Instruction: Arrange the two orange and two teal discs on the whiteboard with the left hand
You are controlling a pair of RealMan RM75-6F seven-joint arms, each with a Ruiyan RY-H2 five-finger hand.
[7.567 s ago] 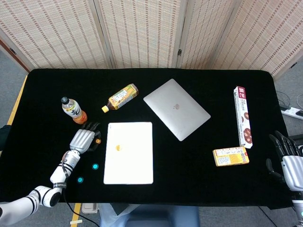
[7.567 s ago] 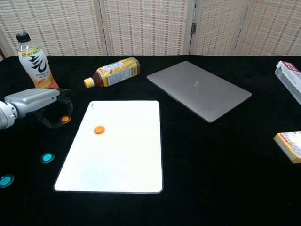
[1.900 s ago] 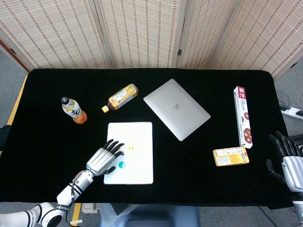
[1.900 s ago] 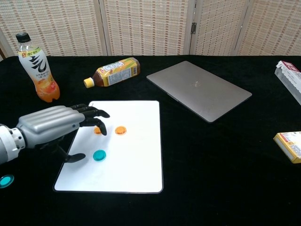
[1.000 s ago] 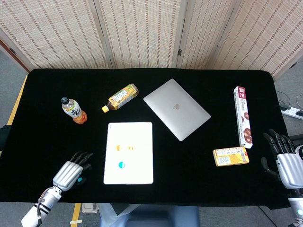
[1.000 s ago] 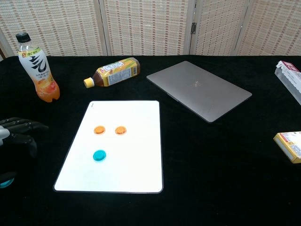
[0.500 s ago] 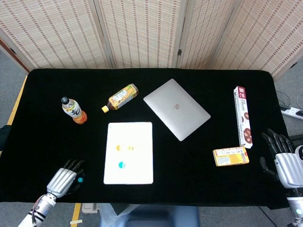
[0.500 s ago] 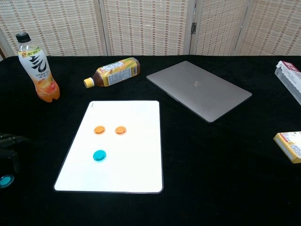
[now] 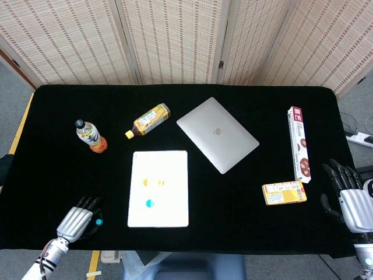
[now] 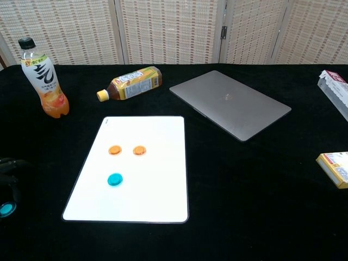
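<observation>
Your left hand is low at the near left corner of the table, well apart from the whiteboard. In the head view its fingers reach forward and curve down around the last teal disc, which shows just at their tips. In the chest view only dark fingertips are seen at the left edge, arched above that disc. I cannot tell if the fingers already pinch it or only stand over it; the disc seems to lie flat on the black cloth.

On the whiteboard, three discs are already placed: two orange discs side by side in the upper part, and one teal disc below the left orange one. The place below the right orange disc is free, so I judge this is where the fourth belongs.

The step in hand is the pick of the last teal disc. The disc is thin and flat, so you will need to close thumb and finger on its rim with care, lift it off the cloth, then carry it to the right over the near left edge of the whiteboard and set it beside the teal one, without pushing the discs that are in place.

Your right hand holds nothing, fingers apart, at the right edge of the table, near the yellow box.
</observation>
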